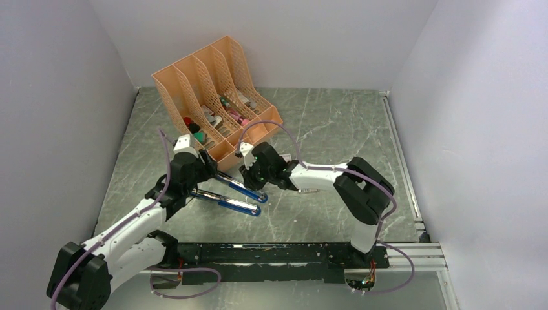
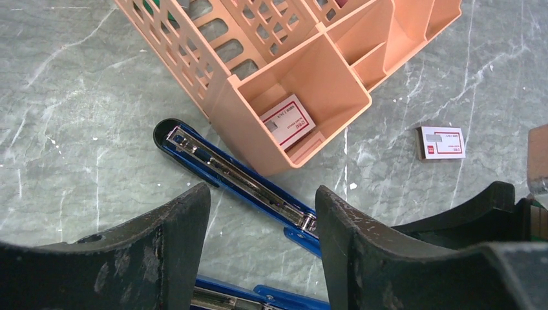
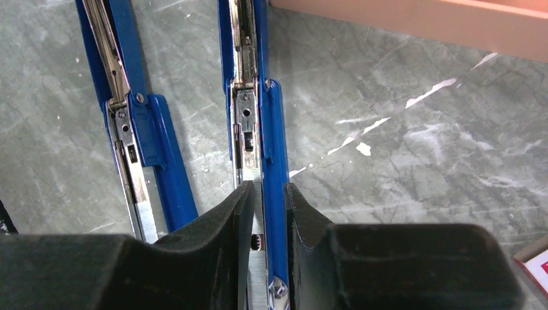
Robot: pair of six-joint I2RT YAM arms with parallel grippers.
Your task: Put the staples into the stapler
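Note:
Two blue staplers lie opened flat on the grey marble table, just in front of the peach organizer. In the right wrist view the silvery ridged staples (image 3: pixel 258 200) sit in the channel of the right-hand stapler (image 3: pixel 273 129). My right gripper (image 3: pixel 268 194) hangs straight over that stapler, its jaws a narrow gap apart, flanking the staples and the blue side wall. My left gripper (image 2: pixel 262 200) is wide open above the table between the two staplers, holding nothing.
The peach mesh organizer (image 1: pixel 213 97) stands at the back, holding assorted items. One white-and-red staple box (image 2: pixel 289 121) lies in its front compartment. Another box (image 2: pixel 442 142) lies on the table to the right. Grey walls enclose the table on three sides.

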